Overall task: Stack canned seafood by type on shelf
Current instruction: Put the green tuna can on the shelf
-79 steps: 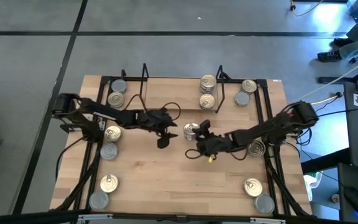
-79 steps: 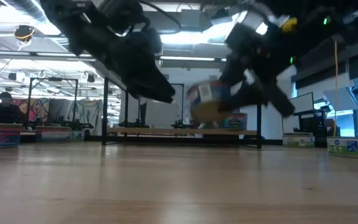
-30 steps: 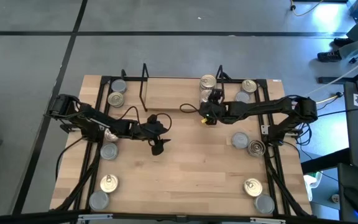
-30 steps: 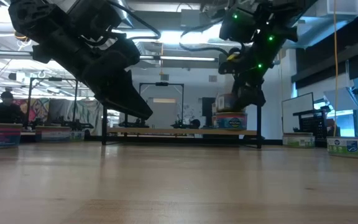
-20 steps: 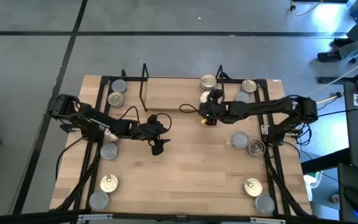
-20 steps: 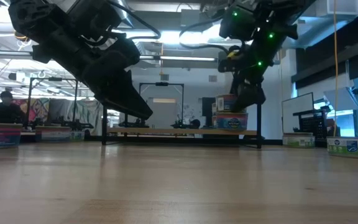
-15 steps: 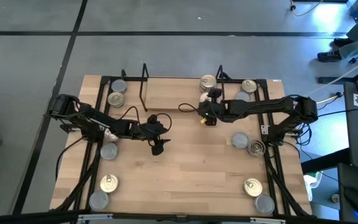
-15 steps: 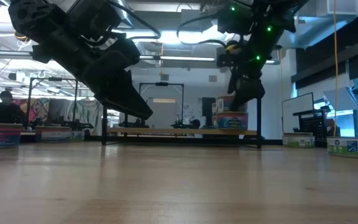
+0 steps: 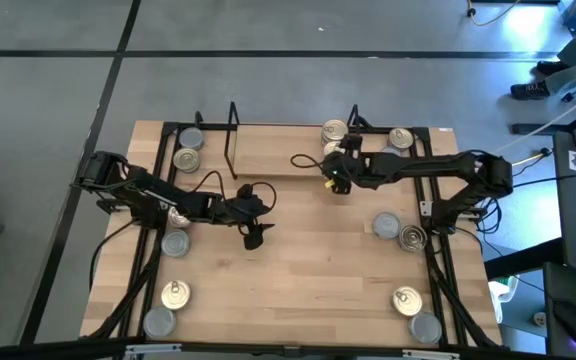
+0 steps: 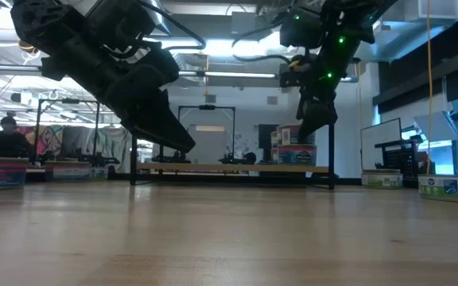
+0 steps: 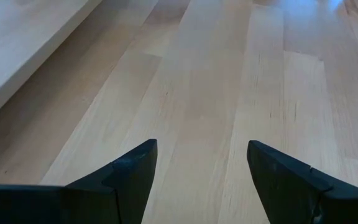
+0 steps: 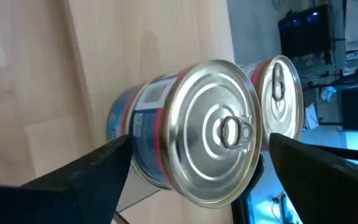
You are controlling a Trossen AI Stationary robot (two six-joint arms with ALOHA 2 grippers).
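Where the shelf (image 9: 288, 150) stands at the far middle of the table (image 9: 298, 290), we see tins stacked at its right end, the top tin (image 12: 194, 127) showing a pull-tab lid and a blue and red label, with another tin (image 9: 334, 130) just behind it. Our right gripper (image 9: 340, 172) hangs just over that stack with its fingers spread wide on either side of the top tin, gripping nothing. More tins sit along both side edges of the table, such as one near the right edge (image 9: 386, 226). Our left gripper (image 9: 252, 237) hovers over bare wood, well apart from the shelf, fingers spread and empty.
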